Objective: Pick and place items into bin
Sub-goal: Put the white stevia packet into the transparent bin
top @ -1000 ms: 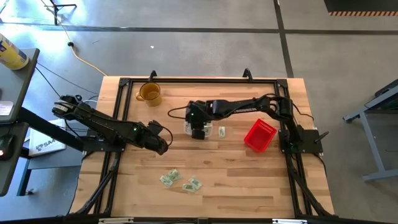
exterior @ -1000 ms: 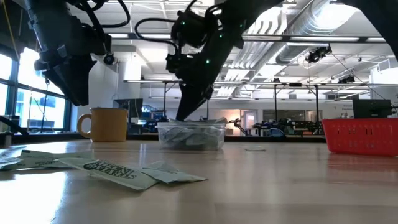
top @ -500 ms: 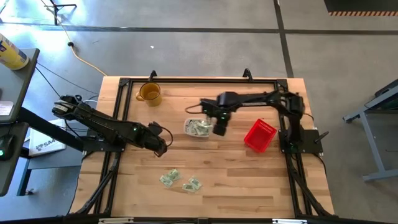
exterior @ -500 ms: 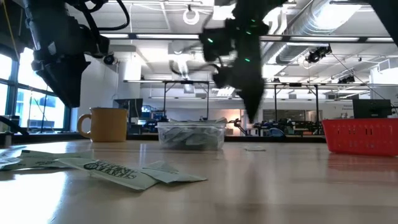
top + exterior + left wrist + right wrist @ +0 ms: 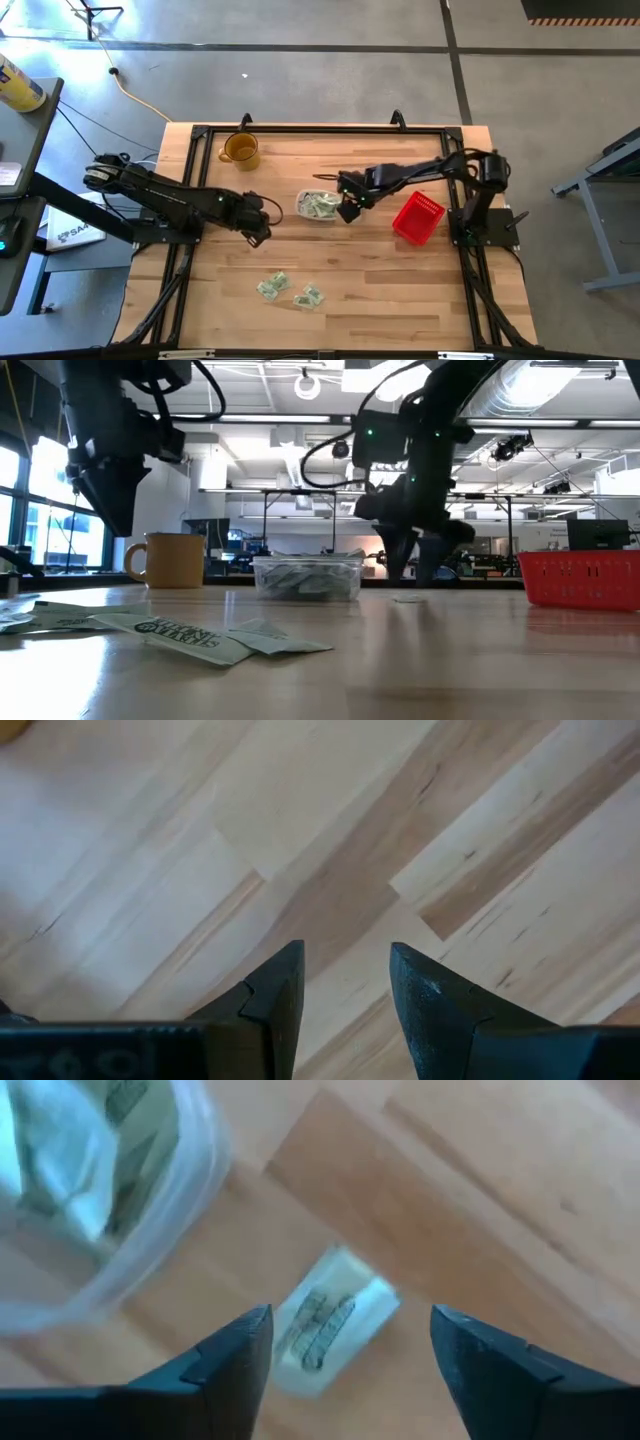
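Note:
The clear bin sits mid-table with several green-and-white packets inside. One packet lies flat on the wood just right of the bin. My right gripper hangs low over that packet, open, one finger on either side of it and not touching it. More packets lie flat toward the near edge. My left gripper hovers open over bare wood, left of the bin.
A red mesh basket stands right of my right gripper. An amber mug stands near the far left corner. A black frame borders the tabletop. Bare wood lies between the bin and the near packets.
My right gripper has moved away from the bin and swung toward the table's right. It has then come down over the packet beside the bin. In the low view its fingers stand wider apart than half a second ago. The bin and packets have stayed put.

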You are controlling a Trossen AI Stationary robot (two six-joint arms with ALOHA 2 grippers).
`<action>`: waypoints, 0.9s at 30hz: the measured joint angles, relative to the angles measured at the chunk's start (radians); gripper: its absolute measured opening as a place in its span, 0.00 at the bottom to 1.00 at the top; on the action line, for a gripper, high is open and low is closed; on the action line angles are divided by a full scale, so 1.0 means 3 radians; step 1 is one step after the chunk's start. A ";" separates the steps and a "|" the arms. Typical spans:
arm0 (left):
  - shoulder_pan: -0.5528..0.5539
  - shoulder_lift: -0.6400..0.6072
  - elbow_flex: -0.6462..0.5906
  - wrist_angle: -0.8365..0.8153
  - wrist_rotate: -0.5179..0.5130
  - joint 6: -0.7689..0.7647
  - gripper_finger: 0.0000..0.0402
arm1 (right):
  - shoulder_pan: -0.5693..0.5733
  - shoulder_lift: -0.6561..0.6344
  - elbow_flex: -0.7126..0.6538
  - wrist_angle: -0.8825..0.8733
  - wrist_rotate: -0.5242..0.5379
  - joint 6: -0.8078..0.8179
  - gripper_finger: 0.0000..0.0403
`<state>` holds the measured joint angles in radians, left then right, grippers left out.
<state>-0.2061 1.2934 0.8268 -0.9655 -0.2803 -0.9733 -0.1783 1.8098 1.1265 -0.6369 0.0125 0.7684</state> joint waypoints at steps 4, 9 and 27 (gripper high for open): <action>-0.0007 0.0000 0.0000 -0.0022 0.0011 0.0029 0.46 | 0.0074 0.0093 0.0016 0.0043 0.0284 0.0069 0.65; -0.0005 0.0000 0.0000 -0.0030 0.0016 0.0028 0.46 | 0.0118 0.0138 0.0014 0.0013 0.0548 0.0064 0.58; -0.0004 0.0000 0.0000 -0.0042 -0.0089 0.0028 0.46 | 0.0324 0.0156 0.0001 -0.0465 0.0332 0.0093 0.03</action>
<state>-0.2073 1.2934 0.8268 -0.9782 -0.3069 -0.9649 -0.0811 1.8566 1.1267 -0.7764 0.1121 0.7965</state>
